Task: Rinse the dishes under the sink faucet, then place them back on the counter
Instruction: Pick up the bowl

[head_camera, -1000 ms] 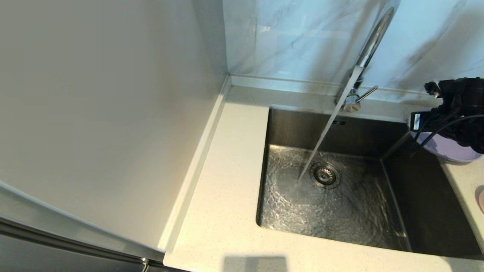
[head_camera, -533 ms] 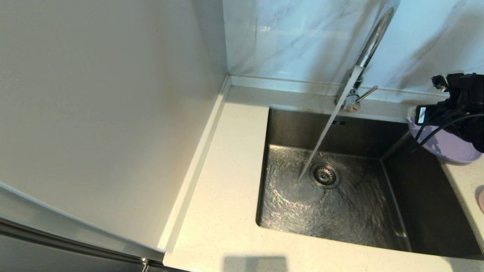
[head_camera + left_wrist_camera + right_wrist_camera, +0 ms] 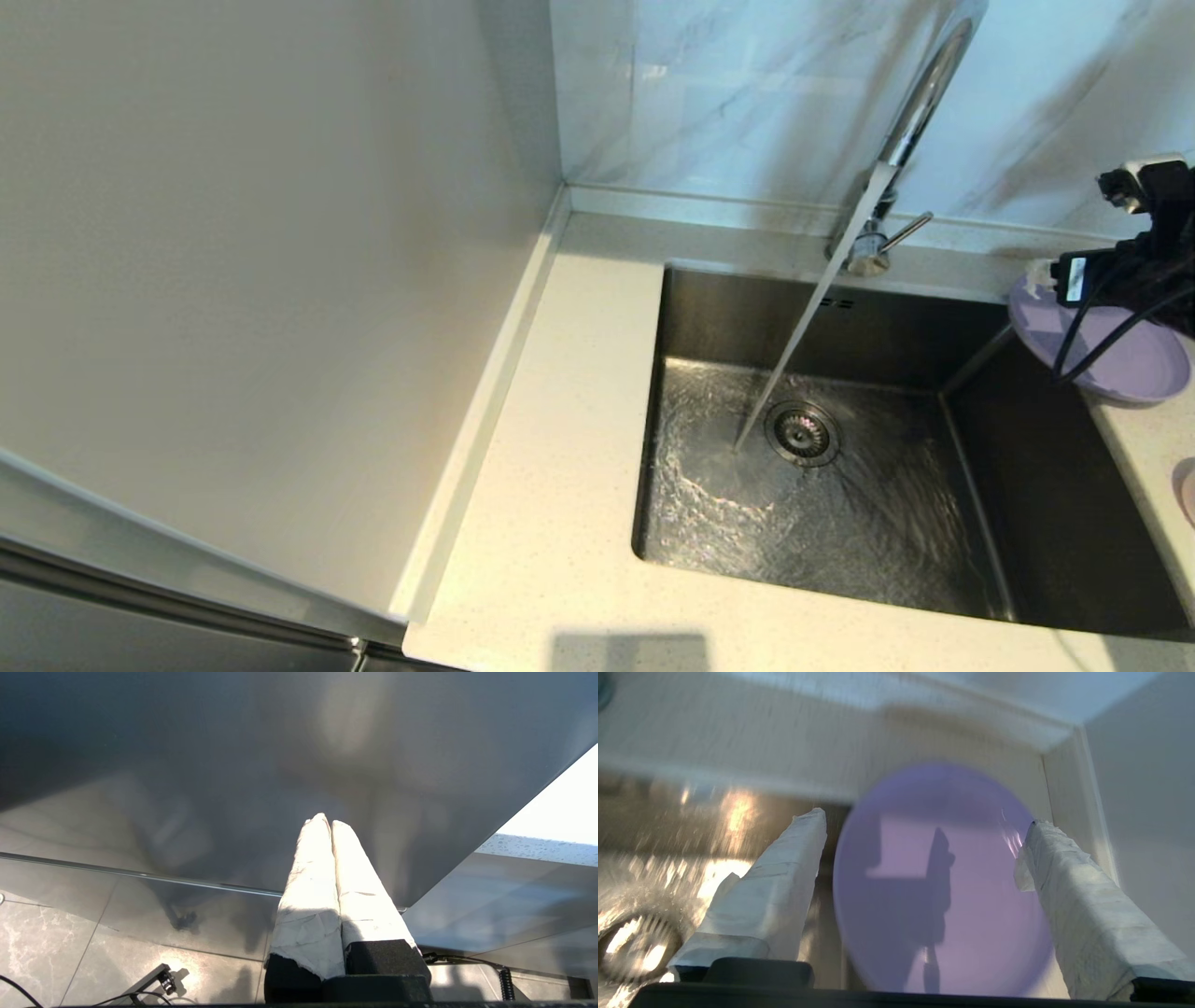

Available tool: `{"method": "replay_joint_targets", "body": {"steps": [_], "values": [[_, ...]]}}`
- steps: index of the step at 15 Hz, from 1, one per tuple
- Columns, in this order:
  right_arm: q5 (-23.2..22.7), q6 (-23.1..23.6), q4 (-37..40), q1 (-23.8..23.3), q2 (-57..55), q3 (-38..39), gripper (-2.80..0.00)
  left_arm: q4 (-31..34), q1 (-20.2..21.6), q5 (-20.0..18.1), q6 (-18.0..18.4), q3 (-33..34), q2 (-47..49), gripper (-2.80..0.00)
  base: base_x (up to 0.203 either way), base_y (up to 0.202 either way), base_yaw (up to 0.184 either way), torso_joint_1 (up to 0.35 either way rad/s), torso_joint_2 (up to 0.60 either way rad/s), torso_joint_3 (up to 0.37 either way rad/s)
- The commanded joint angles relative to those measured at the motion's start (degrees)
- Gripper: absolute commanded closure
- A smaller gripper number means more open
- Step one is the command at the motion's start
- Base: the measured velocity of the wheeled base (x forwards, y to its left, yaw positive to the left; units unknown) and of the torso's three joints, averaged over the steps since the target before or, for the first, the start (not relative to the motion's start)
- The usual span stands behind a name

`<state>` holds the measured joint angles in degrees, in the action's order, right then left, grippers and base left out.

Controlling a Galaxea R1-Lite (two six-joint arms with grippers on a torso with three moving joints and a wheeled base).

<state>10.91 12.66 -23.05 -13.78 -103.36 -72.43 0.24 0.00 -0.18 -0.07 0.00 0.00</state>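
The lavender plate [image 3: 1116,364] lies on the counter [image 3: 560,448] at the sink's back right corner, its edge jutting over the sink [image 3: 990,523] rim. My right gripper [image 3: 1134,271] hovers over the plate. In the right wrist view it [image 3: 924,822] is open, its white-wrapped fingers [image 3: 784,868] spread either side of the plate [image 3: 962,924] without touching it. Only a sliver of the pale pink bowl [image 3: 1187,490] shows at the right edge. The sink faucet [image 3: 920,103] pours a stream beside the drain strainer [image 3: 801,432]. My left gripper [image 3: 327,821] is parked, shut and empty.
The faucet's lever handle [image 3: 904,231] sticks out to the right at its base. A tall pale cabinet panel [image 3: 261,280] walls the counter's left side. The marble wall [image 3: 728,93] stands behind. Water ripples over the sink bottom.
My right gripper has drawn up and to the right, off the plate, uncovering more of it. The plate stays on the counter corner. Water keeps running.
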Motion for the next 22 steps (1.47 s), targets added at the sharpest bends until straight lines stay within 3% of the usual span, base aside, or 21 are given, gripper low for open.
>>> {"method": "replay_joint_targets", "body": {"steps": [1,4,7,10,12,14,15,18,22], "values": [[-0.25,-2.05,16.59,-0.22,10.32,0.79,-2.80,0.02,0.00,0.01,-0.01,0.00,0.00,0.00,0.000,0.000,0.000,0.000,0.00,0.000],[-5.74,-9.91,44.77,-0.10,18.29,-2.74,-2.80,0.02,0.00,0.01,-0.01,0.00,0.00,0.00,0.000,0.000,0.000,0.000,0.00,0.000],[-19.11,-18.86,68.53,0.04,22.62,-10.37,-2.80,0.02,0.00,0.01,-0.01,0.00,0.00,0.00,0.000,0.000,0.000,0.000,0.00,0.000],[-29.59,-30.95,73.07,1.86,25.85,-10.67,-2.80,0.02,0.00,0.01,-0.01,0.00,0.00,0.00,0.000,0.000,0.000,0.000,0.00,0.000],[-32.95,-32.52,73.01,3.67,29.02,-7.57,-2.80,0.02,0.00,0.01,-0.01,0.00,0.00,0.00,0.000,0.000,0.000,0.000,0.00,0.000],[-33.04,-32.87,72.97,4.54,30.66,-5.58,-2.80,0.02,0.00,0.01,-0.01,0.00,0.00,0.00,0.000,0.000,0.000,0.000,0.00,0.000],[-32.78,-32.88,72.97,4.55,31.05,-4.37,0.00,0.02,0.00,0.01,-0.01,0.00,0.00,0.00,0.000,0.000,0.000,0.000,0.00,0.000],[-28.51,-32.63,71.81,4.55,32.86,-0.72,0.00,0.02,0.00,0.01,-0.01,0.00,0.00,0.00,0.000,0.000,0.000,0.000,0.00,0.000],[-27.57,-28.31,71.70,4.48,39.09,7.27,0.00,0.02,0.00,0.01,-0.01,0.00,0.00,0.00,0.000,0.000,0.000,0.000,0.00,0.000]]}}
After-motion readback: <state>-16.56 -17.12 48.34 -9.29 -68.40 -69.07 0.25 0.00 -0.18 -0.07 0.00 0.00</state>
